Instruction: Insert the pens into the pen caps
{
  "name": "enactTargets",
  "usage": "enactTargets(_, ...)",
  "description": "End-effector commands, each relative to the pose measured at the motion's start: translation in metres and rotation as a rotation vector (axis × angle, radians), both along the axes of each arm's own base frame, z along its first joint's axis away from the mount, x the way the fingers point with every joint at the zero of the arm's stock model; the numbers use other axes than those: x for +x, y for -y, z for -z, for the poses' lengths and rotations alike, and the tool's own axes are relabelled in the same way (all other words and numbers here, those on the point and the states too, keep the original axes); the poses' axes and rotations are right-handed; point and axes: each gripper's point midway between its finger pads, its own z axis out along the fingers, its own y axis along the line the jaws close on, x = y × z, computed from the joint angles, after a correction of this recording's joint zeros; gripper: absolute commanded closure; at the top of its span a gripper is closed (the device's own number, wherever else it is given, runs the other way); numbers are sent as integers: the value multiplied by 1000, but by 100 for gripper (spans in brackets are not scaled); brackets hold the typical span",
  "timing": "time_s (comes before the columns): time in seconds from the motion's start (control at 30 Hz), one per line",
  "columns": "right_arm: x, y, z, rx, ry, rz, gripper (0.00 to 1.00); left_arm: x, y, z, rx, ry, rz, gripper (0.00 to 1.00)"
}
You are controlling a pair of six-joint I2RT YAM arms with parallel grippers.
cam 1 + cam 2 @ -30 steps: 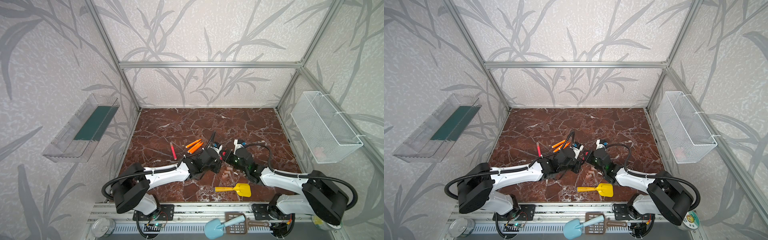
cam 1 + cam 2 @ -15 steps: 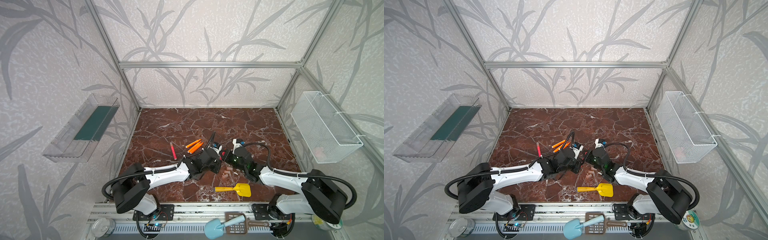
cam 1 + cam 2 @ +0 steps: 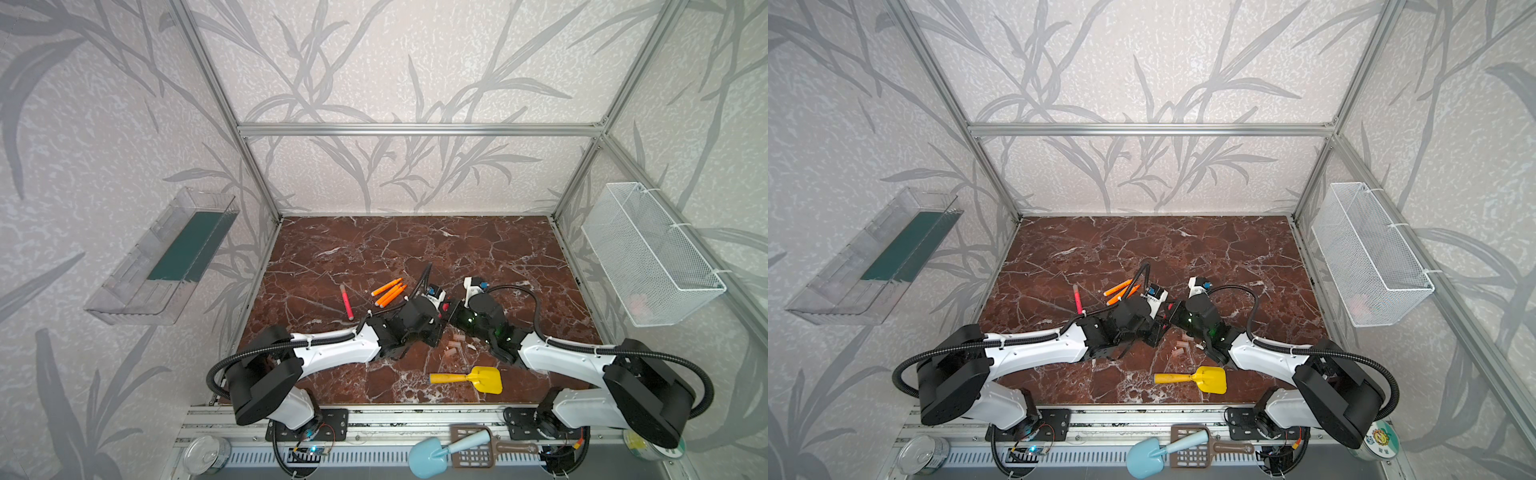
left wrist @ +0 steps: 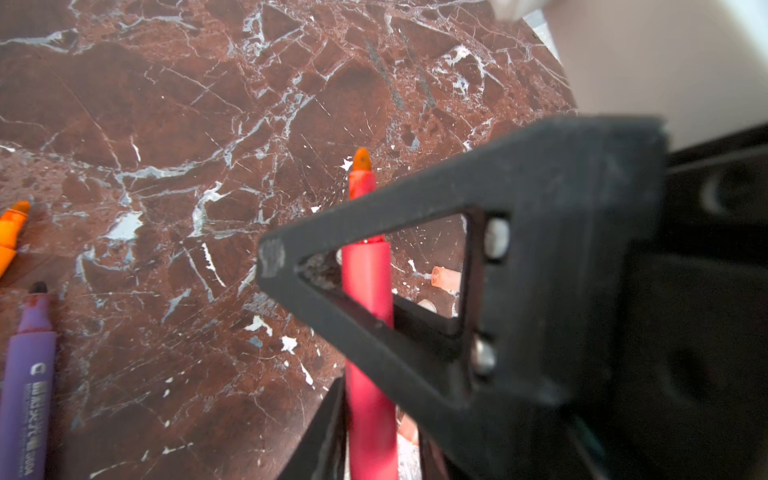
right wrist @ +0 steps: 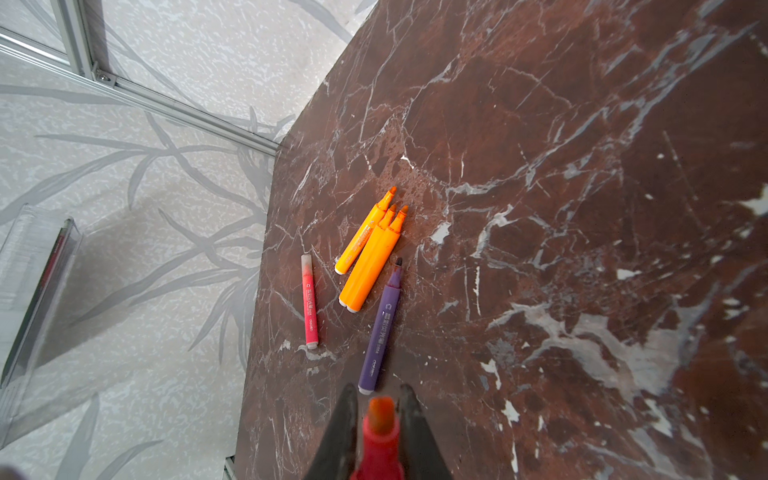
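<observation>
Axis first — your right gripper (image 5: 378,409) pinches the pink-red pen (image 5: 379,455), tip toward the far side; your left gripper (image 3: 439,319) flanks it, grip impossible to tell. Just nearer lie the pen caps (image 3: 454,345).

desk (image 3: 457,249): red-brown marble, white veins;
three pens (image 5: 370,257): orange;
one pen (image 5: 380,328): purple;
held pen (image 5: 378,453): pink-red, orange tip;
toy shovel (image 3: 469,379): yellow;
walls (image 3: 374,62): grey leaves

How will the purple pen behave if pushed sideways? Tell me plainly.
The purple pen lies flat on the table with a round barrel, so it would probably roll. It looks like hard plastic: likely stiff and light. Its smooth surface may slip in a loose grip.
</observation>
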Motion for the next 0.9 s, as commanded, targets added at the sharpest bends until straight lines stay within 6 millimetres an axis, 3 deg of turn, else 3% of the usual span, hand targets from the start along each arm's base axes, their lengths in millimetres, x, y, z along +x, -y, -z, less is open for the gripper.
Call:
enactTargets(0.0, -2, -12, -16, 45, 29, -31, 100, 5, 6, -3, -14, 25, 5, 68)
enactTargets(0.2, -8, -17, -20, 54, 37, -45, 100, 7, 6, -1, -12, 31, -4, 68)
enactTargets(0.63, -14, -24, -17, 49, 32, -64, 100, 12, 3, -5, -31, 58, -33, 96)
enactTargets(0.7, -14, -23, -18, 49, 36, -67, 92, 13, 1, -5, -35, 65, -40, 99)
enactTargets(0.87, -15, -10, -19, -2, 51, -32, 47, 21, -13, 1, -16, 84, -112, 100)
